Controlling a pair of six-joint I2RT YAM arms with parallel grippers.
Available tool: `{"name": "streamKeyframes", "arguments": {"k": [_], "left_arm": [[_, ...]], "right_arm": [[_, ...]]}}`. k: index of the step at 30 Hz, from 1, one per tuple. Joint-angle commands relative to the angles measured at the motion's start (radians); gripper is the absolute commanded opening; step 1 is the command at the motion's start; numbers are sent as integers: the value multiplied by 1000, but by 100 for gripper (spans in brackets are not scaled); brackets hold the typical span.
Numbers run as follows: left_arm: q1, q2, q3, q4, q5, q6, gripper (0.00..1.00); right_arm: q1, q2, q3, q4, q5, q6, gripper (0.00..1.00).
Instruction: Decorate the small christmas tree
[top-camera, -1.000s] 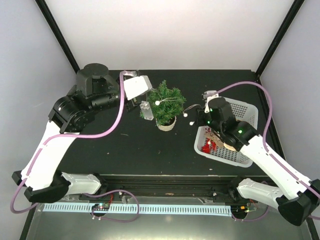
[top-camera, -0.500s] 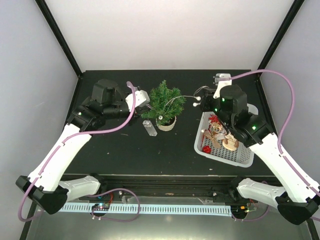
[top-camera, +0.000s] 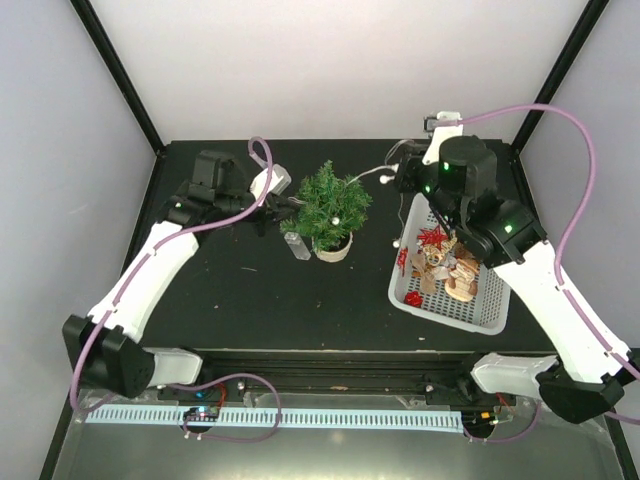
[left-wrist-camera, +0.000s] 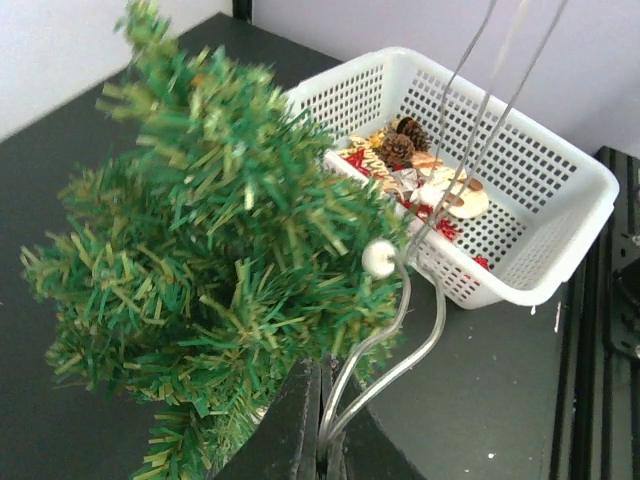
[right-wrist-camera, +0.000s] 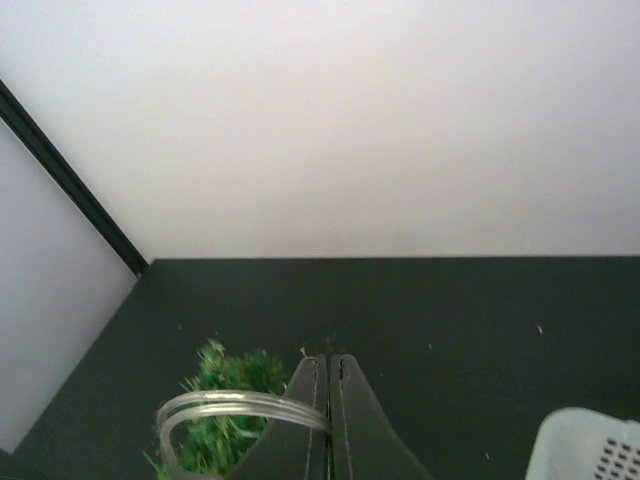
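Tree position: small christmas tree (top-camera: 328, 203) upright in its pale pot (top-camera: 333, 248), upper middle of the overhead frame, on the black table (top-camera: 250, 290), between my two grippers.
Left gripper: my left gripper (left-wrist-camera: 320, 400) is clamped tight on a clear cord (left-wrist-camera: 385, 340). Two strands leave the pinch at the bottom centre of the left wrist frame and rise past the branches toward the top edge.
Bead: one white bead (left-wrist-camera: 379, 257) on the cord, resting against the needles near frame centre.
Right gripper: my right gripper (right-wrist-camera: 327, 375) is pressed together with no gap between the fingers. A loop of the same clear cord curls off the closed tips into the lower left of the right wrist frame, and the tree's top shows just behind the loop.
Overhead check: left gripper sits close on the left side of the tree, right gripper above and right of it. The cord spans from the crown toward the right gripper.
Basket: white basket (left-wrist-camera: 540, 165) right of the tree in the overhead frame, near the pot but apart from it.
Contents: ornaments (left-wrist-camera: 410, 165) piled inside, including pine cones, red bits and tan pieces.
Box: clear plastic box (top-camera: 296, 246) just left of the pot. I cannot tell whether they touch.
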Motion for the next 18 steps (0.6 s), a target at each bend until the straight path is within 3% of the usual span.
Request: {"name": "streamKeyframes", "arguments": {"k": [1, 18], "left_arm": [[37, 96, 21, 31, 122, -52, 1], [150, 405, 153, 73, 320, -178, 2]], "right_arm": [[3, 44, 126, 7, 12, -39, 1], [2, 224, 460, -33, 20, -93, 1]]}}
